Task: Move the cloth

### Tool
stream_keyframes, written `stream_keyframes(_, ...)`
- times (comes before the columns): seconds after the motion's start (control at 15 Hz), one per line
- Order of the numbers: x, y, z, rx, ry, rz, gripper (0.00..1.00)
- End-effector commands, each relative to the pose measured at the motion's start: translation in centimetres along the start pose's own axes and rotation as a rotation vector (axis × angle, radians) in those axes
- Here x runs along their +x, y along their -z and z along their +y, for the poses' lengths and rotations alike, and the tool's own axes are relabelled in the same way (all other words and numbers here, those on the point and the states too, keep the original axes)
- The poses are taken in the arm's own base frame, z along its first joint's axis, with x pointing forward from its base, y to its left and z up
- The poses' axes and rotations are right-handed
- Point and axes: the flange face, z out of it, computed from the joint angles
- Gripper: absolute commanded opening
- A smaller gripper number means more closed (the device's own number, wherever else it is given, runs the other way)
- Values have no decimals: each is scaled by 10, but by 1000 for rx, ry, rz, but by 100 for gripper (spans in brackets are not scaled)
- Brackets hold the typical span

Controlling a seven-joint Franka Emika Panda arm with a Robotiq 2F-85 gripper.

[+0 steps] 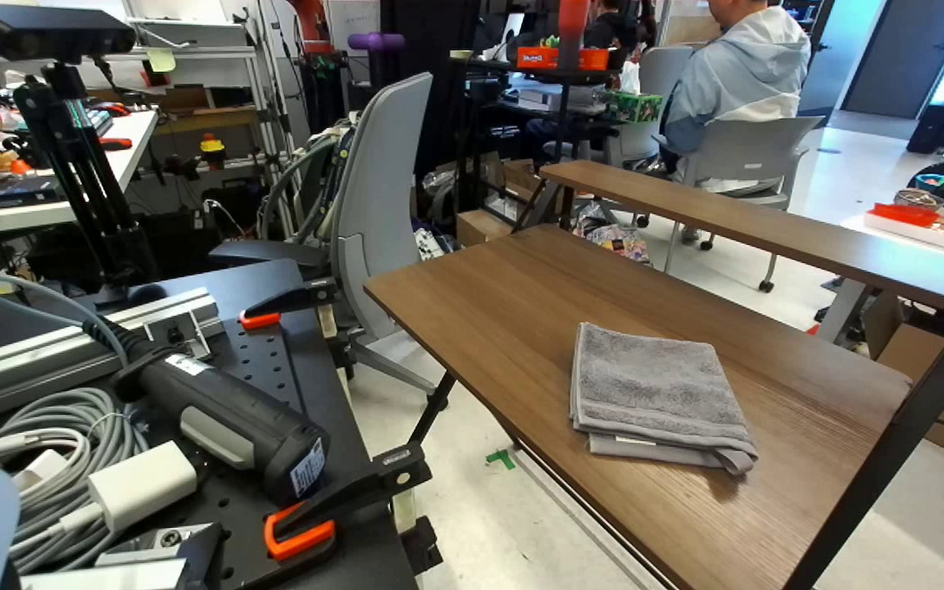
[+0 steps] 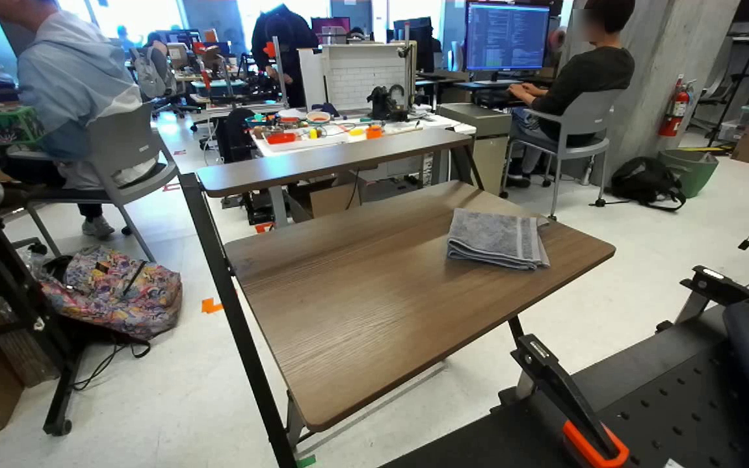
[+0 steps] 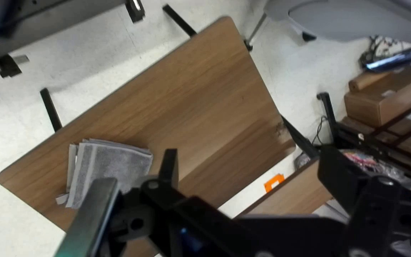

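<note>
Tabletop point(image 1: 472, 287): rectangular board of brown wood grain with rounded corners, showing in both exterior views and from above in the wrist view.
Shelf point(image 2: 335, 159): narrow raised plank in matching brown wood grain, running along one long side of the tabletop.
Cloth point(image 1: 652, 373): folded grey terry-like fabric, roughly square, lying flat on the tabletop toward one short end; part of it is hidden in the wrist view.
Fingers point(image 3: 337, 171): black, angular, spread wide with no fabric between them; neither exterior view shows them.
Cloth from fingers: off to the left in the wrist view, outside the gap, past the finger on that side, and seemingly well below. The coming move likely calls for a sideways shift that way, then a descent.
Woven band point(image 1: 660, 419): smooth grey stripe along one cloth edge, facing that same short end, askew to the tabletop's sides.
Long axis: hard to tell on so square a fold; the band runs roughly across the fingers' closing line, so a pinch on that layered edge looks workable, though the top layer alone might lift.
White strip point(image 1: 634, 440): small, possibly a tag, between layers beside the band.
</note>
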Motion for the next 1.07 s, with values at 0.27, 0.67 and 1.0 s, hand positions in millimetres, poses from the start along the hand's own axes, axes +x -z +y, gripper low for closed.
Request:
stream_keyframes(0.27, 80, -80, 7, -56, -149, 229, 100)
stream_keyframes(0.67, 147, -177, 56, -229, -219, 179, 100)
stream_keyframes(1.0, 209, -240, 92, -266, -278, 120, 100)
